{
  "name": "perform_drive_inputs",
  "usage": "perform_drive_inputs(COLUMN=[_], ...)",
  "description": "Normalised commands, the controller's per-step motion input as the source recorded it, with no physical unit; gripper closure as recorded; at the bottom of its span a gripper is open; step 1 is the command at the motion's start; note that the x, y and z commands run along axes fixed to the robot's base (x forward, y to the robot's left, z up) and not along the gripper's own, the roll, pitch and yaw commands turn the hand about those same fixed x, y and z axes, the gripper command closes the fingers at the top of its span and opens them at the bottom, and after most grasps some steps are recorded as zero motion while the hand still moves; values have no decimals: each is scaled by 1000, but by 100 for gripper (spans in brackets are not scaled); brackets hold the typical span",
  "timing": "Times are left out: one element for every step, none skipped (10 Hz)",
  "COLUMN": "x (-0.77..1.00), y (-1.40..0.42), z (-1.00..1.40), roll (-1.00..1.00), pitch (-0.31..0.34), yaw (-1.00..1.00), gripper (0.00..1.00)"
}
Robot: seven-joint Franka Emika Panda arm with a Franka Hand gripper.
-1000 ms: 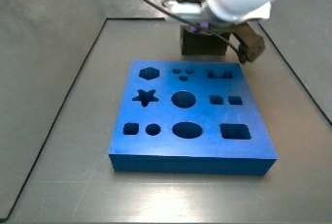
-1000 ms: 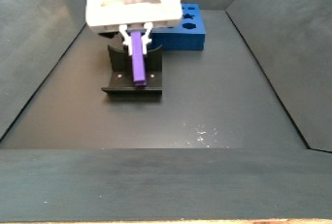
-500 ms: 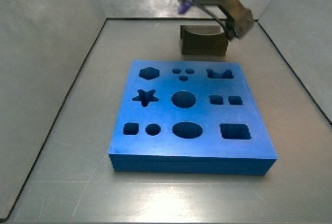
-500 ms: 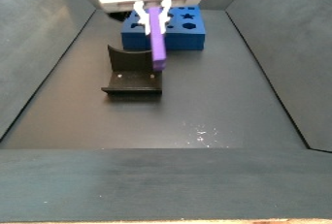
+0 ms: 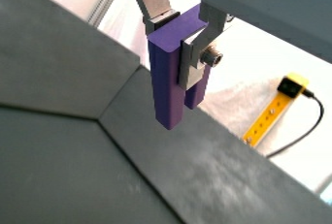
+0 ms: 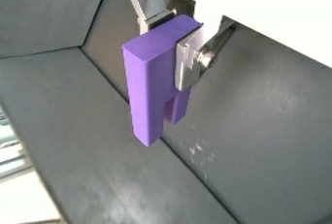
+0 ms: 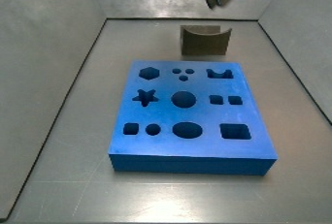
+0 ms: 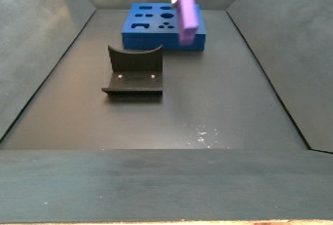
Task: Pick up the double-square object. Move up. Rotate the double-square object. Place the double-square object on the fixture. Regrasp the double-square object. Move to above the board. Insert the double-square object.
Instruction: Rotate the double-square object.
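My gripper (image 5: 178, 36) is shut on the double-square object (image 5: 169, 73), a long purple block slanting down from the silver fingers (image 5: 197, 55). In both wrist views it hangs high over the dark floor, touching nothing; the other shows the gripper (image 6: 182, 46) and block (image 6: 153, 87) too. In a side view the double-square object (image 8: 190, 10) hangs in front of the blue board (image 8: 159, 26), well above the fixture (image 8: 134, 70); the gripper is mostly cut off by the frame's edge. The other side view shows the board (image 7: 191, 116) and the fixture (image 7: 204, 41) standing bare.
Grey walls (image 8: 39, 44) enclose the dark floor on all four sides. Outside the enclosure a yellow bar (image 5: 273, 112) with a black cable lies on a white surface. The board's cut-outs hold nothing.
The gripper has lifted the double-square object off the fixture and risen steadily, shifting toward the board's side. It now reaches past the upper edge of both side views.
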Motion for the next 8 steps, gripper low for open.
perform_drive_inputs(x=[-1000,-1000,-1000,-948,-757,-599,-385,-281], y=[55,49,44,38,25,17,1,2], z=[663,568,470,371,165,100,74,60], roll=[-139,-139,-135,-132,-117,-107,-111,-114], pitch=[-44,-32,-25,-21,-18,-11,-4,-10], yaw=[-85,-82,-78,-73,-62,-58,-47,-44], gripper=[100,100,100,100,100,100,100,100])
